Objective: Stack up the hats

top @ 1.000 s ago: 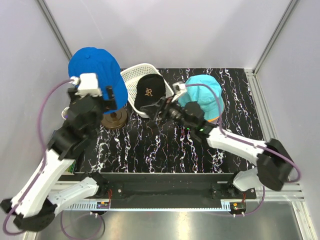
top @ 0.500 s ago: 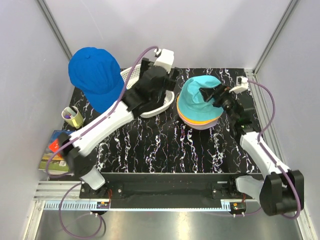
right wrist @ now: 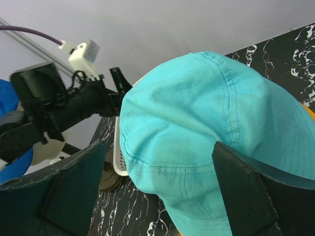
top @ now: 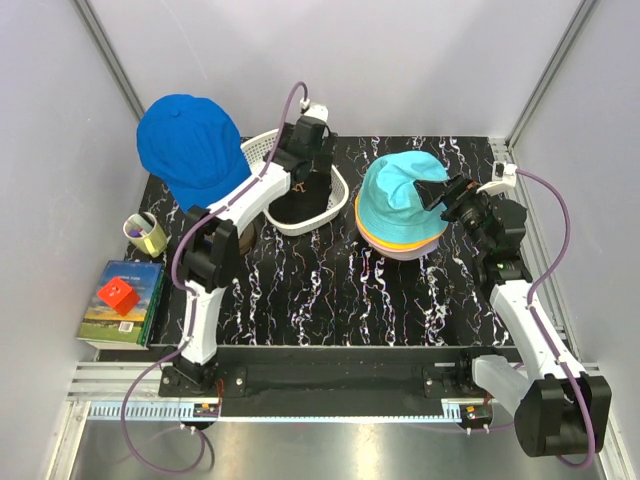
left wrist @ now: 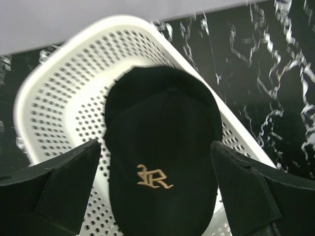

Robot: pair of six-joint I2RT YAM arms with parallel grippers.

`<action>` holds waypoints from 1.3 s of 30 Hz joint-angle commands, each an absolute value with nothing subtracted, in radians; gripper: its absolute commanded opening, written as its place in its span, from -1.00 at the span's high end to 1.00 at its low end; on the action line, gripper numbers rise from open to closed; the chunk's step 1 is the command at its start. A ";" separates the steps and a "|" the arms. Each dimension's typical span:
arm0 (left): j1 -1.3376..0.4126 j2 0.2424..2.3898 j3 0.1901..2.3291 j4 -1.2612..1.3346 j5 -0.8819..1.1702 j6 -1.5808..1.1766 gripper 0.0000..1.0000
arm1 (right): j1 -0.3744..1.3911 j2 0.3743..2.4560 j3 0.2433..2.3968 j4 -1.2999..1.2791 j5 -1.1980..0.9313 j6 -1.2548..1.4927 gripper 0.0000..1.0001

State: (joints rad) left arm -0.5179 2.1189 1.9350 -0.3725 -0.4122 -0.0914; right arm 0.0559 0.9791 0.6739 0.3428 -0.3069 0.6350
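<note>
Black cap [left wrist: 162, 147] is cut off below; left and right jaws gape.

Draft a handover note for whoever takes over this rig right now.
Left claw: open and empty, poised over the black cap, which lies in the white basket.
Right claw: open and empty, facing the teal hat.
Done: the teal hat tops a stack at the right, with other hat brims showing beneath.
Left: the black cap and the blue hat at far left are not yet on the stack.
</note>
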 commanded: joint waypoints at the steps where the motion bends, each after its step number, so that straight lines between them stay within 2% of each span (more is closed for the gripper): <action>1: -0.512 2.167 1.985 -0.344 -0.354 -0.106 -0.98 | 0.049 0.963 0.684 0.342 -0.350 0.650 -0.94; 7: -0.468 2.201 1.954 -0.270 -0.252 -0.115 -0.98 | 0.051 0.950 0.683 0.347 -0.365 0.658 -0.95; 12: -0.459 2.241 1.970 -0.244 -0.252 -0.080 -0.97 | 0.051 0.951 0.680 0.353 -0.370 0.661 -0.95; 18: -0.456 2.270 1.983 -0.241 -0.241 -0.032 -0.70 | 0.049 0.953 0.678 0.365 -0.382 0.670 -0.95; 24: -0.454 2.276 1.970 -0.222 -0.224 -0.011 -0.09 | 0.051 0.959 0.669 0.382 -0.388 0.681 -0.95; 25: -0.456 2.278 1.970 -0.222 -0.224 -0.009 0.11 | 0.049 0.959 0.670 0.383 -0.388 0.683 -0.95; 27: -0.454 2.278 1.964 -0.222 -0.229 -0.009 0.30 | 0.051 0.962 0.667 0.388 -0.388 0.684 -0.95; 29: -0.454 2.270 1.957 -0.219 -0.229 -0.011 0.63 | 0.049 0.960 0.666 0.393 -0.387 0.684 -0.95; 31: -0.454 2.264 1.951 -0.215 -0.230 -0.006 0.78 | 0.051 0.963 0.663 0.394 -0.387 0.684 -0.95; 32: -0.454 2.260 1.951 -0.209 -0.232 -0.006 0.94 | 0.051 0.963 0.663 0.397 -0.387 0.686 -0.94; 33: -0.454 2.258 1.951 -0.209 -0.235 -0.006 1.00 | 0.049 0.965 0.663 0.399 -0.387 0.687 -0.95; 39: -0.454 2.223 1.924 -0.204 -0.232 0.023 1.00 | 0.049 0.963 0.661 0.402 -0.379 0.686 -0.95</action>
